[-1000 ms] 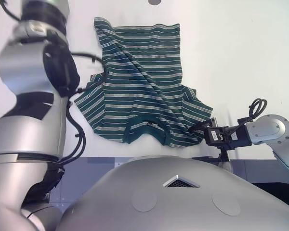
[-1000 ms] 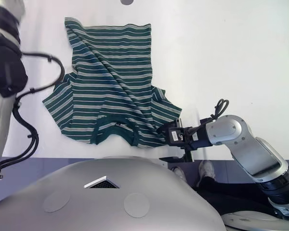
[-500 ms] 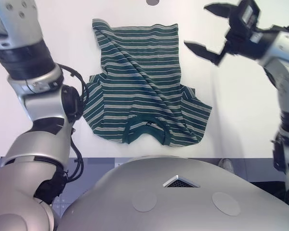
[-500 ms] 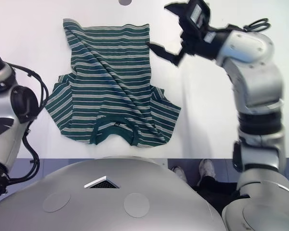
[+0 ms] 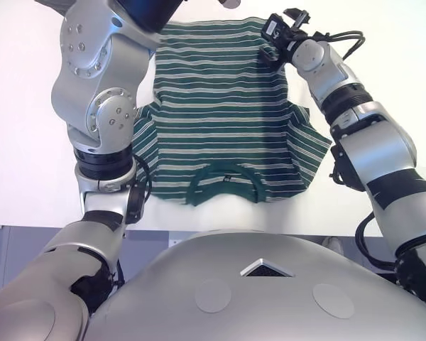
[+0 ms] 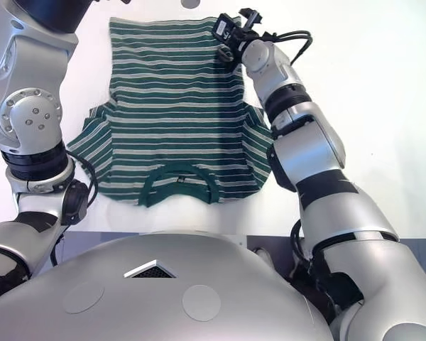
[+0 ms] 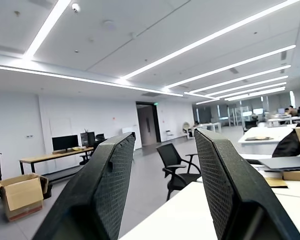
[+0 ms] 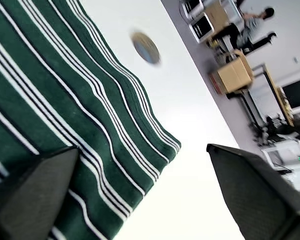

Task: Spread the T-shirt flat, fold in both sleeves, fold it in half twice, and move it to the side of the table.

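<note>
in the way: left arm covers the t-shirt's upper-left part in the left eye view; round disc just past the hem.
surface: white table; open office, chair, cardboard box.
t-shirt: mid-frame, long axis top to bottom, collar at the bottom, hem at the top.
right gripper: jaws wide apart at the hem's upper-right corner, not closed on it.
left gripper: jaws apart, empty.

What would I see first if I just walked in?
A green striped T-shirt lies spread on the white table, collar toward the robot. The right hand is open at the shirt's far right corner. The left hand is open too, pointing out at the room.
</note>
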`<state>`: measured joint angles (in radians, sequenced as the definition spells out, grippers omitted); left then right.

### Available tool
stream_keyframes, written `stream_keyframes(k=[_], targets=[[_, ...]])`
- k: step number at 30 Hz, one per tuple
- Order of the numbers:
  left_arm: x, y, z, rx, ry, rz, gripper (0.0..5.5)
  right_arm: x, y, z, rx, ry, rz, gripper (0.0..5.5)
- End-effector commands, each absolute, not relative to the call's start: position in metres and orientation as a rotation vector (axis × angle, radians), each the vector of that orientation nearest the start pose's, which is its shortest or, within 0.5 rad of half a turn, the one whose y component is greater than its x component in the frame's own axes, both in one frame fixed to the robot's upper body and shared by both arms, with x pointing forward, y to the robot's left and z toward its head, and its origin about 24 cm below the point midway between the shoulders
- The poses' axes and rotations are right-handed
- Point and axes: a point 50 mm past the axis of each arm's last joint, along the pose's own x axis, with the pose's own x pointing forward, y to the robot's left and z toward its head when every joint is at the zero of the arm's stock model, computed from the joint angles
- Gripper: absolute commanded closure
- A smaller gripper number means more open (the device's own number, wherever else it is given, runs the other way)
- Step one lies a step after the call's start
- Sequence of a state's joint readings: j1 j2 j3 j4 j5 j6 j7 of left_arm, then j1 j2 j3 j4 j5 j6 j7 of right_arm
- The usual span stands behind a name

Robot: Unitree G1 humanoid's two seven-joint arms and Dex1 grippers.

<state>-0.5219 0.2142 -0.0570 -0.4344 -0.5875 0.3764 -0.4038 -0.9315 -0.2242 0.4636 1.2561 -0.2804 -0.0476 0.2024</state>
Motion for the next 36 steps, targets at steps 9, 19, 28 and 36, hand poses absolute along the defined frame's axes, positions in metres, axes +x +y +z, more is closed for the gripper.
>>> stream_keyframes(k=[9,19,28,36], targets=[[0.272,0.107,0.219,-0.097,-0.428,-0.782,3.32,0.399,-0.156,0.114,-0.958,-0.192,0.168,0.73],[0.214,0.22,0.08,-0.171,0.397,-0.022,2.96,0.233,-0.207,0.072,-0.464,-0.203,-0.013,0.73],[0.158,0.244,0.045,-0.187,0.647,0.143,1.54,0.19,-0.231,0.095,-0.473,-0.118,-0.165,0.73],[0.153,0.214,0.016,-0.505,0.794,0.028,1.74,0.195,-0.226,0.102,-0.475,-0.117,-0.131,0.73]])
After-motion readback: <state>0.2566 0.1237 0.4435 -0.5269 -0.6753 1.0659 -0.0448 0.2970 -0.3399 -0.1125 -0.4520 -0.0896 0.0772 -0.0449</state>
